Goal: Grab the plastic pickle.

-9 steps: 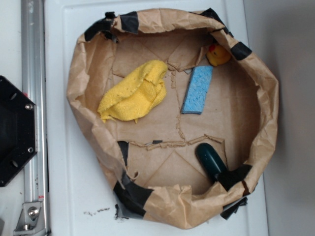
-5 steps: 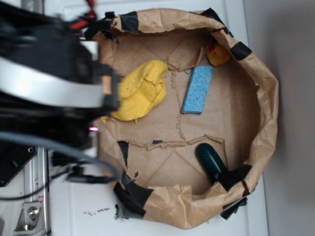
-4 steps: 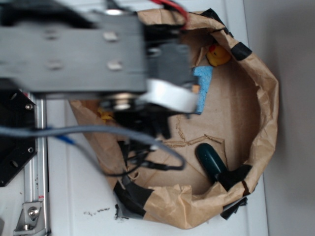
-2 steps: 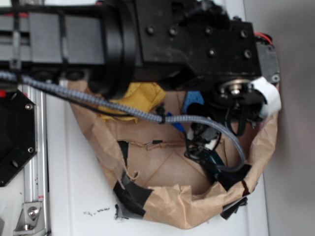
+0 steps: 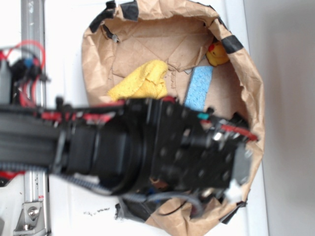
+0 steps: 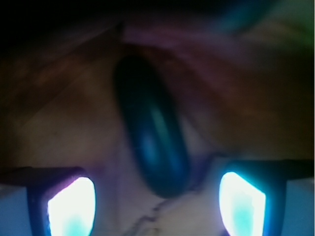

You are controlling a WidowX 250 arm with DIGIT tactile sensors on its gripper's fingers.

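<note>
Though blurred, plastic pickle (image 6: 152, 137) near-upright lengthwise.

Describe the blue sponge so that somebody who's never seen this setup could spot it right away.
Find the crumpled brown paper bag with black tape on its rim. Inside, on its floor toward the upper right, the blue sponge lies flat between the yellow cloth and the yellow rubber duck. It is the only light blue, flat rectangular thing there; part of it is hidden under the robot arm.

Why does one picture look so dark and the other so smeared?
Wrist view: dim and soft-focused, the plastic pickle a dark blurred oval, the gripper fingertips glaring white-blue. Exterior view: evenly lit, but the arm is motion-blurred and hides the pickle; the rubber duck stays fairly sharp.
</note>
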